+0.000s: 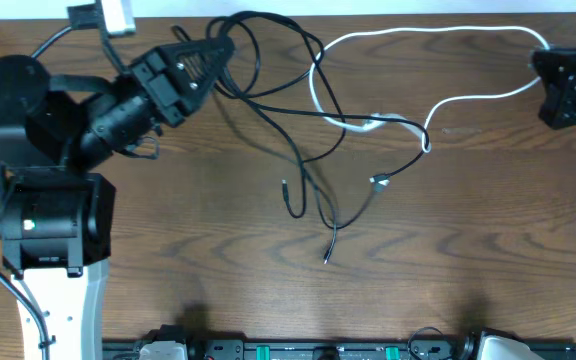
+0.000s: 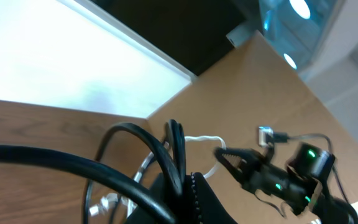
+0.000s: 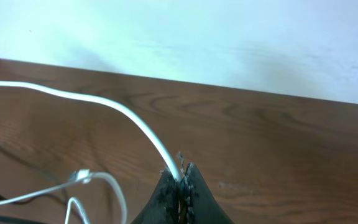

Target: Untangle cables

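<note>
The cables cross mid-table. The right gripper pinches the white cable, and the left gripper appears clamped on a black cable. Pulling apart could cinch the crossing into a knot.

Robotics lab, wood-grain table, robot arm, plain white wall

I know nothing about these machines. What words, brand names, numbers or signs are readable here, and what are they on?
No text is readable in any view.
White cable and black cables: no print visible.
Left arm base: only a green light, no lettering.
Black rail at the table's front edge: green marks, too small to read.
</note>
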Robot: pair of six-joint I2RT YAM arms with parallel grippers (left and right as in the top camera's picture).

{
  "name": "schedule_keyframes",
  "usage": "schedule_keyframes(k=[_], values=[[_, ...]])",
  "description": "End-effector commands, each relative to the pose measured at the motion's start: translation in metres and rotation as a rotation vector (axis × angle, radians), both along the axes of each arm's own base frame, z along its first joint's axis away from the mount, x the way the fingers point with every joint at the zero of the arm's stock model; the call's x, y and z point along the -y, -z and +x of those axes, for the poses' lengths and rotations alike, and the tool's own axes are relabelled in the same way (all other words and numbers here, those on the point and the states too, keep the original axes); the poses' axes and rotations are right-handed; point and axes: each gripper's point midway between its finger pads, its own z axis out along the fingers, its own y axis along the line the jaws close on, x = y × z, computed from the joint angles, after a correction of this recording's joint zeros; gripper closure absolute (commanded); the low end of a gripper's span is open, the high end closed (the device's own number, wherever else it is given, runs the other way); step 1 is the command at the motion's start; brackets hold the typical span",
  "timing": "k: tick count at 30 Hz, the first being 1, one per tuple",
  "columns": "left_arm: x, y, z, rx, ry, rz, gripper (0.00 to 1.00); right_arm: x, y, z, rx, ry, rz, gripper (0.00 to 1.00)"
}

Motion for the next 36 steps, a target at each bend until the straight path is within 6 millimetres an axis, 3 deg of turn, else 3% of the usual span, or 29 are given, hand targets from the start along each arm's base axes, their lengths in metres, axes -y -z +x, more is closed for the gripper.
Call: schedule_keyframes(k=[1, 6, 16, 22, 28, 30, 33, 36], values=[[-0.026, -0.015, 0.004, 0.056, -0.086, 0.012, 0.91, 0.022, -0.011, -0.006, 0.038, 0.068, -0.030, 0.99], [-0.055, -0.010, 0.018, 0.038, -0.174, 0.012, 0.90, 0.064, -0.013, -0.009, 0.047, 0.195, -0.050, 0.99], [-0.056, -0.006, 0.024, 0.026, -0.175, 0.014, 0.90, 0.144, -0.019, -0.018, 0.077, 0.432, -0.101, 0.99], [-0.056, -0.006, 0.024, 0.026, -0.174, 0.014, 0.90, 0.196, -0.004, -0.006, 0.054, 0.545, -0.059, 0.99], [-0.051, -0.006, 0.020, 0.026, -0.143, 0.013, 0.90, 0.250, -0.014, -0.002, 0.135, 0.645, -0.096, 0.99], [-0.047, -0.006, 0.017, 0.022, -0.116, 0.008, 0.90, 0.279, -0.005, -0.006, 0.117, 0.727, -0.115, 0.99], [-0.023, -0.009, 0.010, 0.037, -0.047, 0.009, 0.90, 0.326, 0.032, -0.012, 0.036, 0.808, -0.083, 0.99], [-0.004, -0.015, 0.004, 0.066, 0.006, 0.005, 0.90, 0.350, 0.052, -0.014, 0.005, 0.833, -0.056, 0.99]])
